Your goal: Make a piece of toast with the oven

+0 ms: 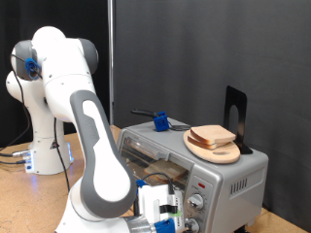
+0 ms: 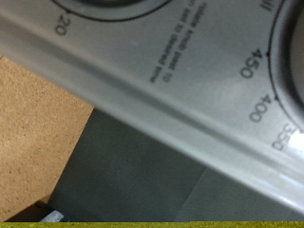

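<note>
The silver toaster oven [image 1: 228, 177] stands at the exterior view's lower right, with its glass door [image 1: 146, 148] facing the exterior view's left. Two bread slices [image 1: 214, 135] lie stacked on a round wooden plate [image 1: 216, 151] on the oven's roof. My gripper [image 1: 161, 212] is low at the oven's front, right beside the two round knobs [image 1: 195, 205]. The wrist view is pressed close to the oven's control panel [image 2: 180, 85], showing dial numbers 20, 450, 400 and 350; the fingers do not show clearly there.
A blue-and-black object [image 1: 158, 122] lies on the oven's roof to the left of the plate in the exterior view. A black bracket [image 1: 236, 115] stands upright at the roof's far edge. The wooden table [image 2: 33, 133] shows below the oven. The robot's base [image 1: 44, 146] is at the exterior view's left.
</note>
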`<action>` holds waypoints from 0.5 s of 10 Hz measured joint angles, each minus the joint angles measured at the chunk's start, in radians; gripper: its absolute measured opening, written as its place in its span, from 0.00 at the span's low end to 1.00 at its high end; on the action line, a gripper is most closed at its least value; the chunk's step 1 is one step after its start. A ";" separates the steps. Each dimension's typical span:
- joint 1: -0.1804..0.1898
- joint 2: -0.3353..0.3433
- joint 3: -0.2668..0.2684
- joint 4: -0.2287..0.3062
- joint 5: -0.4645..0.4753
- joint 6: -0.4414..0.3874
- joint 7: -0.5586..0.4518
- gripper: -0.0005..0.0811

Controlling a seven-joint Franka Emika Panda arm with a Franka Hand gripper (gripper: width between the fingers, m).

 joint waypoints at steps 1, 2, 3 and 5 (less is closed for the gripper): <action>-0.001 0.000 0.000 -0.002 0.006 -0.004 -0.035 0.13; -0.003 0.002 0.001 -0.002 0.011 -0.010 -0.075 0.13; -0.006 0.006 0.002 -0.002 0.019 -0.019 -0.119 0.13; -0.015 0.017 0.008 -0.002 0.040 -0.041 -0.204 0.13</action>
